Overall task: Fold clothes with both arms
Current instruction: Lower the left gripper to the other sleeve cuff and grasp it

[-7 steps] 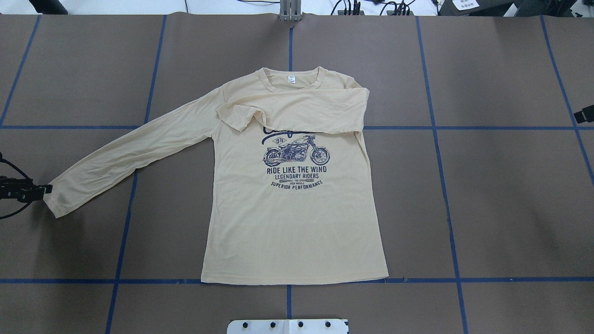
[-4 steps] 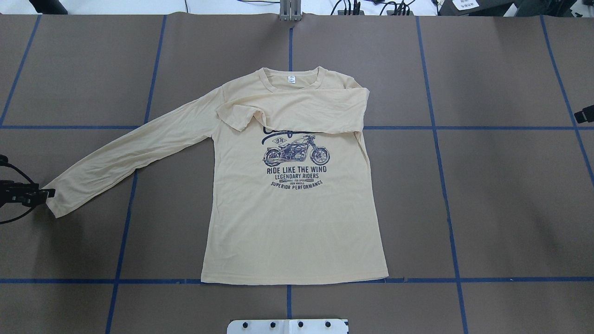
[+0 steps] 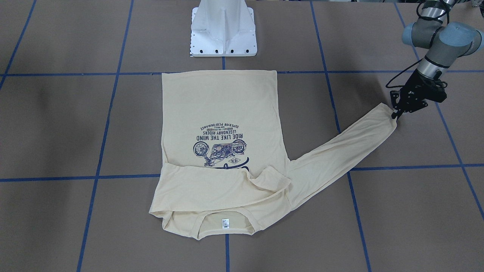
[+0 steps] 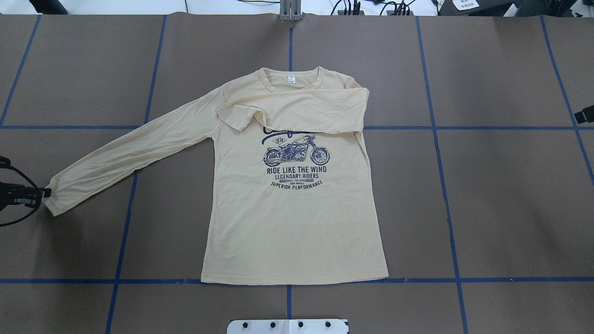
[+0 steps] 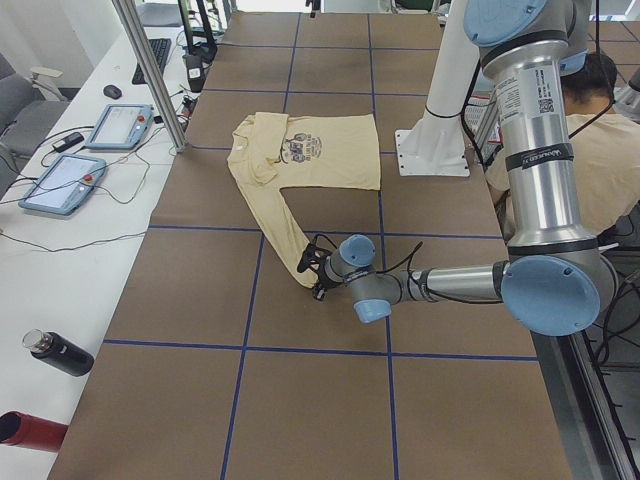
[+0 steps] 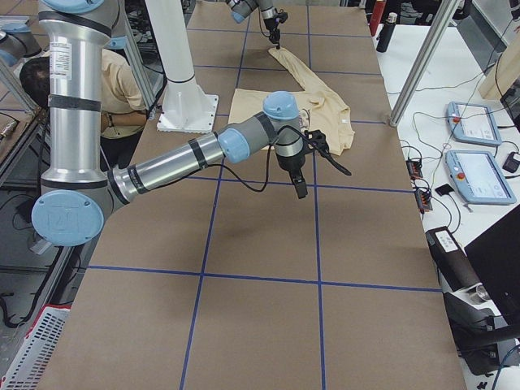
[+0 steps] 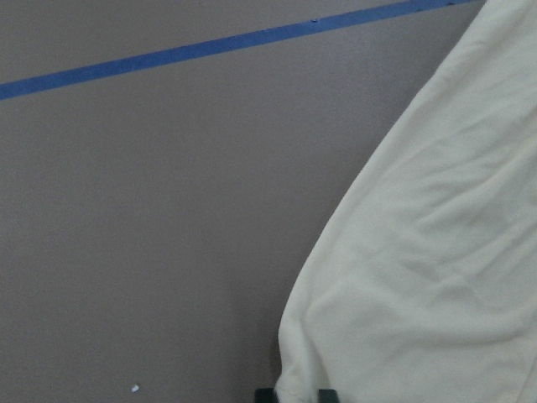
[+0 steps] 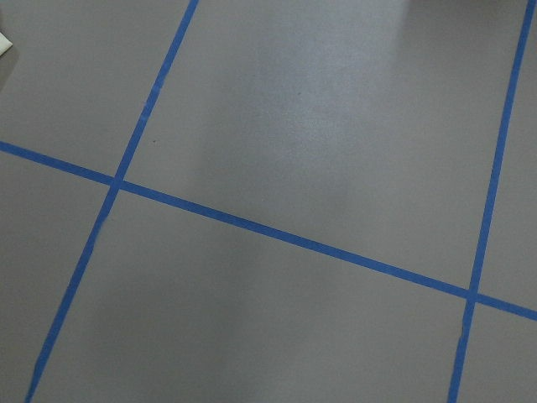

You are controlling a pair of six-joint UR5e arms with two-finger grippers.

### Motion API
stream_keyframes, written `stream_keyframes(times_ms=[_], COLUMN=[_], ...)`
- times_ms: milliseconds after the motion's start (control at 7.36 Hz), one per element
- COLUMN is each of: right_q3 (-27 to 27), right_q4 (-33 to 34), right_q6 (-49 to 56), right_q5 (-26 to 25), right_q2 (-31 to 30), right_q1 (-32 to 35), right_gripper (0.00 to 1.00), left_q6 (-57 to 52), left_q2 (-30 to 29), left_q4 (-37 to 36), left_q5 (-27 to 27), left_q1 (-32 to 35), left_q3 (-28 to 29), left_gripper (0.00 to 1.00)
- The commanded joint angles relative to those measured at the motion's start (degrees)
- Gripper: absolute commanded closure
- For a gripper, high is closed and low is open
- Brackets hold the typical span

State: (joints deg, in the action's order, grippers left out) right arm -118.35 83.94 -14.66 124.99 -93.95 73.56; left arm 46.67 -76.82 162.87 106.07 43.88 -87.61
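The cream-yellow shirt (image 4: pixel 297 222) lies flat and print-up in the middle of the table (image 4: pixel 510 208). One sleeve (image 4: pixel 301 111) is folded across the chest. The other sleeve (image 4: pixel 130 148) stretches out towards my left side. My left gripper (image 4: pixel 46 192) is low at that sleeve's cuff (image 3: pixel 387 113). In the left wrist view the cuff's corner (image 7: pixel 294 369) sits between the fingertips (image 7: pixel 265 393), so it is shut on the cuff. My right gripper (image 4: pixel 584 114) is only a black bit at the table's right edge, far from the shirt. It hangs above bare table (image 6: pixel 299 187); I cannot tell whether it is open.
The white pedestal base (image 3: pixel 224 30) stands just in front of the shirt's hem. Blue tape lines (image 4: pixel 445 185) grid the brown table. A metal post (image 4: pixel 290 11) stands at the far edge. A side table with pendants (image 5: pixel 120 125) and bottles (image 5: pixel 60 355) runs along the far side.
My left gripper has moved a little at the cuff, and the sleeve end has shifted slightly with it. The rest of the shirt has not moved.
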Motion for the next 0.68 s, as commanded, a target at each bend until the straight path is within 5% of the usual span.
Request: stream_keyframes(times_ms=[0, 407, 543], right_q3=[0.0, 0.1, 0.1], right_q4=[0.0, 0.0, 0.0], right_q6=[0.0, -0.5, -0.5], right_q5=[0.1, 0.0, 0.0], right_q2=[0.0, 0.1, 0.1], right_q1=[0.0, 0.0, -0.1], right_gripper=[0.0, 0.0, 0.0], left_q6=[-0.5, -0.8, -0.9], left_q2=[0.1, -0.6, -1.1], left_q4=[0.4, -3.5, -10.1], left_q5=[0.7, 10.9, 11.7], left_q1=[0.6, 7.9, 8.0], left_q3=[-1.1, -6.7, -11.5], left_gripper=[1.0, 1.0, 1.0])
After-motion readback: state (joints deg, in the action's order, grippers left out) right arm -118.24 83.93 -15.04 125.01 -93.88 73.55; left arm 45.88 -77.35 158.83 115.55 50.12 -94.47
